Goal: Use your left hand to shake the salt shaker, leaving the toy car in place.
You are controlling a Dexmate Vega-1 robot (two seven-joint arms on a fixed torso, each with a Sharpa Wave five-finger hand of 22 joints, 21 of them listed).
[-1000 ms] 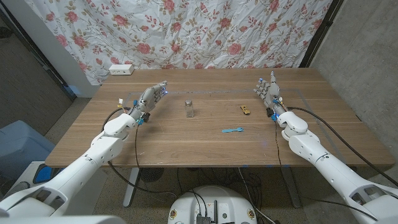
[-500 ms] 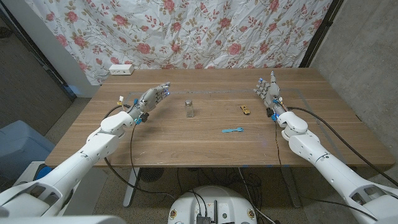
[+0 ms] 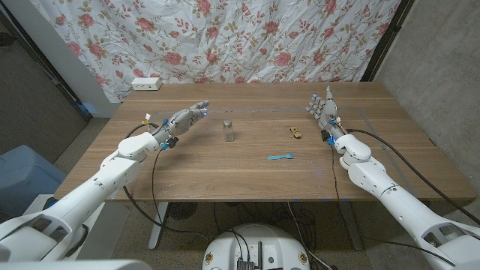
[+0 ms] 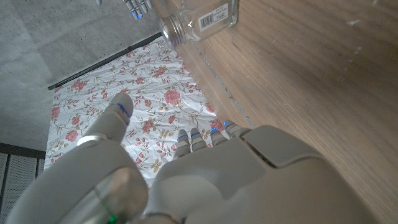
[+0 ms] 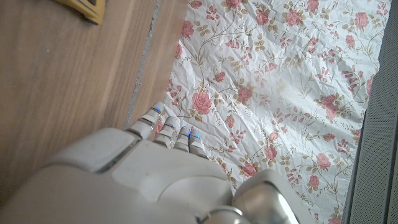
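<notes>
Wooden table [image 3: 225, 161]: salt shaker [image 3: 228, 130] upright; label legible from left wrist.

I work in a makeshift lab: floral sheet [image 3: 247, 37] backdrop, bare concrete wall [image 3: 442, 67], my wooden desk [image 3: 247, 165].

the table [image 3: 225, 169] is matt brown wood with visible grain; the salt shaker [image 3: 228, 131] is clear glass (paper label, ridged metal cap); both hands' shells look smooth grey plastic.
</notes>
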